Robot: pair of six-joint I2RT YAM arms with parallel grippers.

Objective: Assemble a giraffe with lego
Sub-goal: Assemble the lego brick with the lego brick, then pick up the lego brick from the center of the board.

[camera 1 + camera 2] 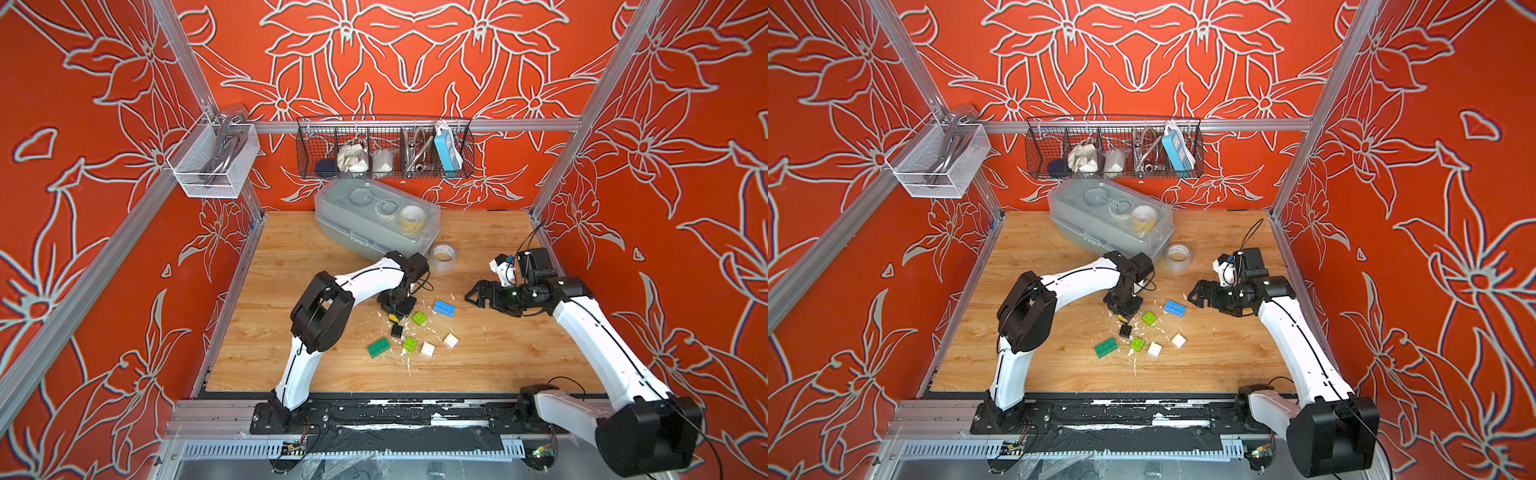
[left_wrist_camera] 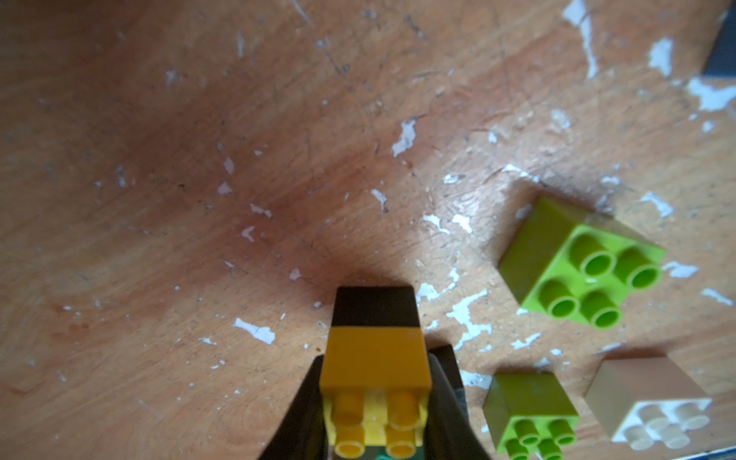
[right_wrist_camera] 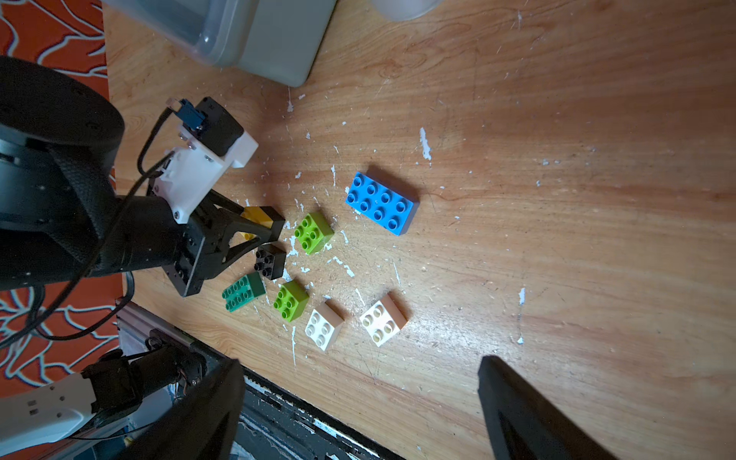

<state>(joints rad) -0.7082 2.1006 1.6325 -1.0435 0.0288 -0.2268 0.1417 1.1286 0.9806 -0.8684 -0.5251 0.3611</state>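
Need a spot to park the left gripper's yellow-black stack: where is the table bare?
Bare: between the white bricks and the right arm, and the strip along the base rail. Crowded: blue brick to dark green brick, around the left gripper.

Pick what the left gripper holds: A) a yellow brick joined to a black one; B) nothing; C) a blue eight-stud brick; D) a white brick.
A: the left wrist view shows the left gripper shut on the yellow brick, a black brick joined to it; the blue brick lies loose.
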